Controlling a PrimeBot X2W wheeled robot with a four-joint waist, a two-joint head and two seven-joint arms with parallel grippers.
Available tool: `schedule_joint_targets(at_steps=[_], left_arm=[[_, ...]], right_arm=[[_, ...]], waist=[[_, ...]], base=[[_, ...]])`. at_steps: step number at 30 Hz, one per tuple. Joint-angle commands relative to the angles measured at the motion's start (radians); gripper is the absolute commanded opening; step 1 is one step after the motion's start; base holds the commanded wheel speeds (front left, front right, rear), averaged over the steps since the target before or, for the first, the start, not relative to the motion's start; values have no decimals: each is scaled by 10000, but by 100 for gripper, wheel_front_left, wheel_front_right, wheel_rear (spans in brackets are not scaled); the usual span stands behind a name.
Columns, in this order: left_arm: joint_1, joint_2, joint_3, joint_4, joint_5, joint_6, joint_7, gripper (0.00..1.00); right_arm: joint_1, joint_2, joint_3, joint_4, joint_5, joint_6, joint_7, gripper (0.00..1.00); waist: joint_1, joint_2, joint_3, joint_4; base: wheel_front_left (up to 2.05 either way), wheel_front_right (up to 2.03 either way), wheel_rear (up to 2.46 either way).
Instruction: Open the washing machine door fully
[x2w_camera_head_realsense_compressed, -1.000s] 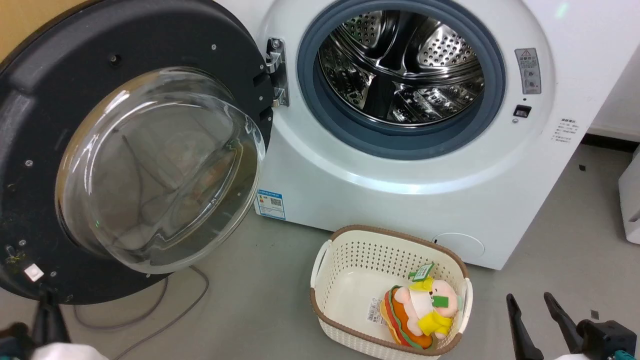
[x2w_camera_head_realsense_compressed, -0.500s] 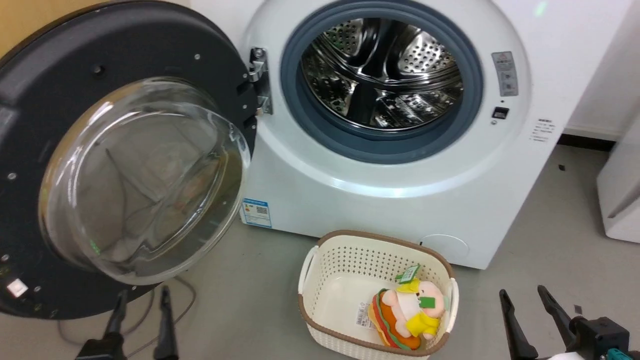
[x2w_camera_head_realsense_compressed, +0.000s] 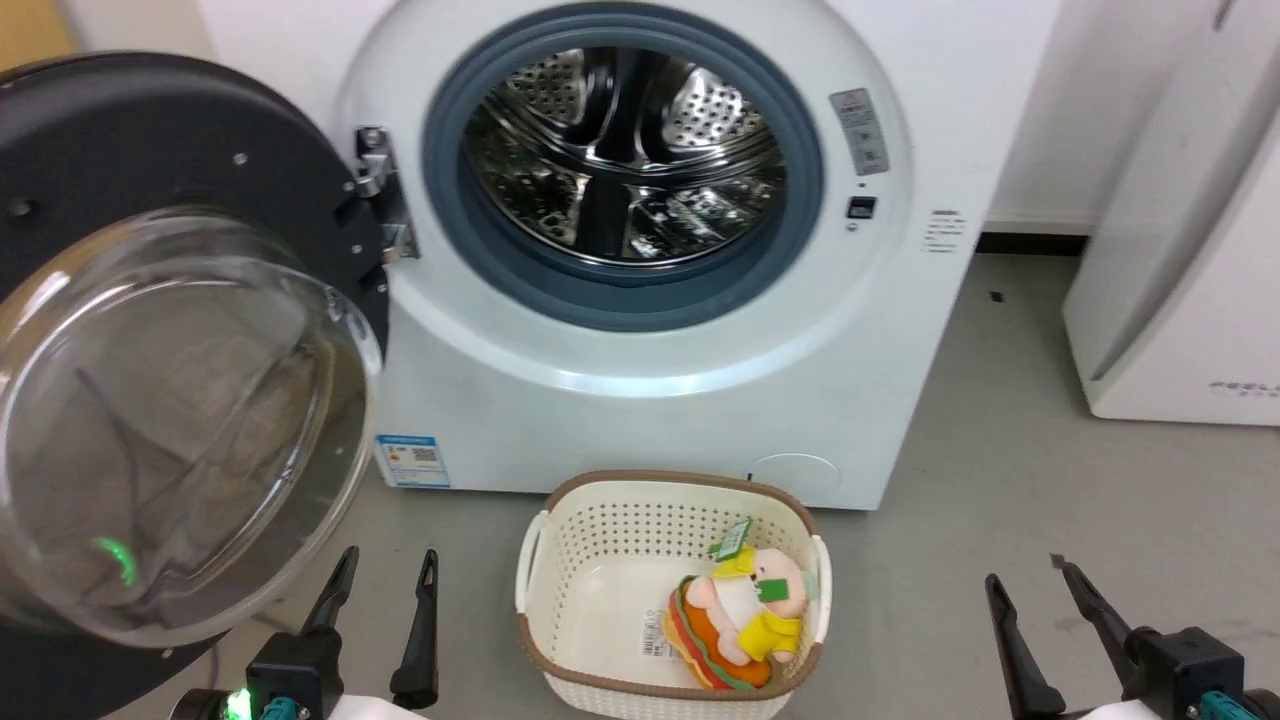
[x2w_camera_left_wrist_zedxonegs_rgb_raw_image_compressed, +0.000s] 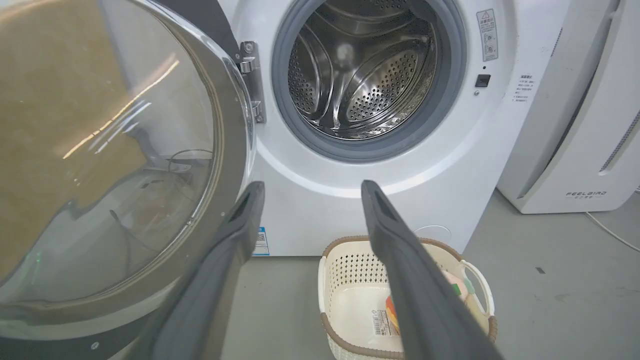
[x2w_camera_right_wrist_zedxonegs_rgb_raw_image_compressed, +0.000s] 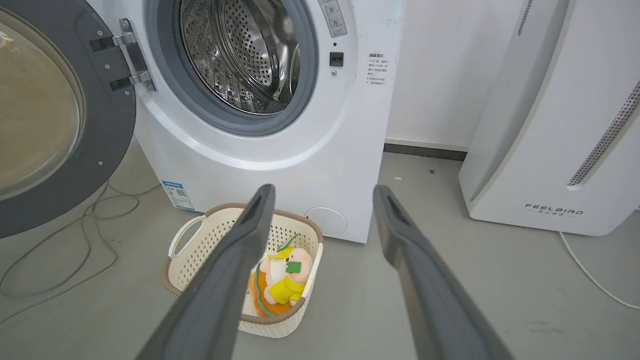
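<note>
The washing machine door (x2w_camera_head_realsense_compressed: 150, 150) is swung wide to the left on its hinge (x2w_camera_head_realsense_compressed: 380, 200), its clear glass bowl (x2w_camera_head_realsense_compressed: 170, 420) bulging toward me; it also fills the left of the left wrist view as the door (x2w_camera_left_wrist_zedxonegs_rgb_raw_image_compressed: 100, 160) and shows as the door (x2w_camera_right_wrist_zedxonegs_rgb_raw_image_compressed: 55, 125) in the right wrist view. The steel drum (x2w_camera_head_realsense_compressed: 620, 160) lies exposed behind a grey rubber ring. My left gripper (x2w_camera_head_realsense_compressed: 388, 560) stands open just below the door's lower right edge, touching nothing. My right gripper (x2w_camera_head_realsense_compressed: 1030, 582) stands open at the lower right, empty.
A cream basket (x2w_camera_head_realsense_compressed: 570, 540) holding a plush toy (x2w_camera_head_realsense_compressed: 740, 620) sits on the grey floor before the machine. A white FEELBIRD appliance (x2w_camera_head_realsense_compressed: 1180, 250) stands to the right. A grey cable (x2w_camera_right_wrist_zedxonegs_rgb_raw_image_compressed: 75, 225) loops on the floor under the door.
The head camera has swung, shifting the whole scene left. My left gripper has opened at the lower left, near the door's bottom edge. The door stays wide open.
</note>
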Motion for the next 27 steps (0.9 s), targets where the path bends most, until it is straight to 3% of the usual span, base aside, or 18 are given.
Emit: schedule_joint_targets(at_steps=[1, 8, 24, 25, 27], left_arm=[[-92, 13, 2, 78, 19, 34, 36, 100], [0, -56, 12, 343, -105, 208, -31, 100], [-48, -51, -85, 503, -259, 331, -104, 100], [-6, -48, -65, 495, -209, 305, -33, 0], [-6, -48, -56, 495, -203, 301, -12, 0]], right_arm=[[87, 30, 6, -32, -51, -9, 14, 100], [10, 30, 66, -10, -78, -9, 37, 100], [-48, 30, 85, 12, -12, -9, -29, 100], [-12, 0, 67, 13, -12, 0, 17, 0], [-12, 0, 56, 15, -12, 0, 29, 0]], waist=[[0, -1, -26, -264], [0, -1, 32, -564], [0, -1, 178, -513], [0, -1, 181, -514], [0, -1, 184, -515]], base=[[0, 0, 0], [0, 0, 0], [0, 0, 0], [0, 0, 0], [0, 0, 0]])
